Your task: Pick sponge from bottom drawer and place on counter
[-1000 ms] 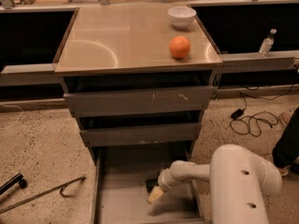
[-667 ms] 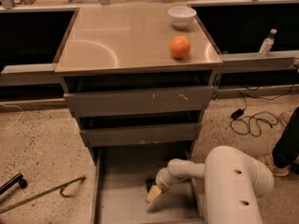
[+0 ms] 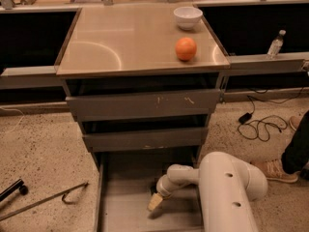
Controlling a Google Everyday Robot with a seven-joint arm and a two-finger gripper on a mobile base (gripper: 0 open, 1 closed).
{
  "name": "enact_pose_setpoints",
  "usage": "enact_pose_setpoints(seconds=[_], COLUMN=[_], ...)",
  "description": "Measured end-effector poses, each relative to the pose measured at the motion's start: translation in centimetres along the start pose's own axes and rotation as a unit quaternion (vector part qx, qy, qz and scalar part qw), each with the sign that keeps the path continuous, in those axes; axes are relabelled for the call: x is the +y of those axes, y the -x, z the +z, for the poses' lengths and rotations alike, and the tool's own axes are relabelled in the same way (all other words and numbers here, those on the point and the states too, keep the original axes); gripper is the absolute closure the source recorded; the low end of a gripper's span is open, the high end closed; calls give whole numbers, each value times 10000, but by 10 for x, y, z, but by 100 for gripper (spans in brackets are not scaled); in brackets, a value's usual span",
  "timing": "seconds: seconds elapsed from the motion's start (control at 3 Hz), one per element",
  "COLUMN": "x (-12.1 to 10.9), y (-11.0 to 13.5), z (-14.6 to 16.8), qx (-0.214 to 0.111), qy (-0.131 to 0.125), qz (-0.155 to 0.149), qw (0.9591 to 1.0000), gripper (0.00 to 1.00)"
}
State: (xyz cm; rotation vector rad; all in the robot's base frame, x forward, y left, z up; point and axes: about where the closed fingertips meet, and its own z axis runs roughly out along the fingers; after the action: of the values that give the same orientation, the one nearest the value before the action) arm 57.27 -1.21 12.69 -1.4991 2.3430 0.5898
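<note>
- Nearest us, the robot's white arm (image 3: 227,187) reaches left and down into the bottom drawer (image 3: 123,214), which stands pulled out at floor level.
- The hand (image 3: 154,203) hangs low over the drawer floor, about midway across, with its pale tip angled down and to the left. We cannot tell whether it is apart or together, but it is not clamped on anything.
- The sponge (image 3: 157,189) is inside that drawer. We take it to be the small dark shape just behind the hand's tip, on the side toward the cabinet, and the hand and wrist cover most of it.
- The coming move turns on this: the sponge seems to lie right at the hand, slightly farther in than the tip, touching or just beside it. We cannot make out its long axis. There is only one arm, so no choice arises.
- We judge the step in hand to be the grasp in the drawer; nothing shows the sponge lifted yet.
- Above the drawer sit two narrower drawers, the lower (image 3: 145,138) and the upper (image 3: 142,105), both partly out and overhanging the back of the bottom one. In our judgement, a lift would need to come toward us before rising.
- Farther off, the counter (image 3: 116,42) carries an orange (image 3: 186,49) near its right front and a white bowl (image 3: 188,17) behind that; its left half is bare.
</note>
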Motion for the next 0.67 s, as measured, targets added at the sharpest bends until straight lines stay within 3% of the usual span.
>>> enact_pose_setpoints(seconds=[0.67], x=[4], y=[-8], z=[17], qx=[451], qy=[-249], qz=[-87], qw=[9986], gripper=[0])
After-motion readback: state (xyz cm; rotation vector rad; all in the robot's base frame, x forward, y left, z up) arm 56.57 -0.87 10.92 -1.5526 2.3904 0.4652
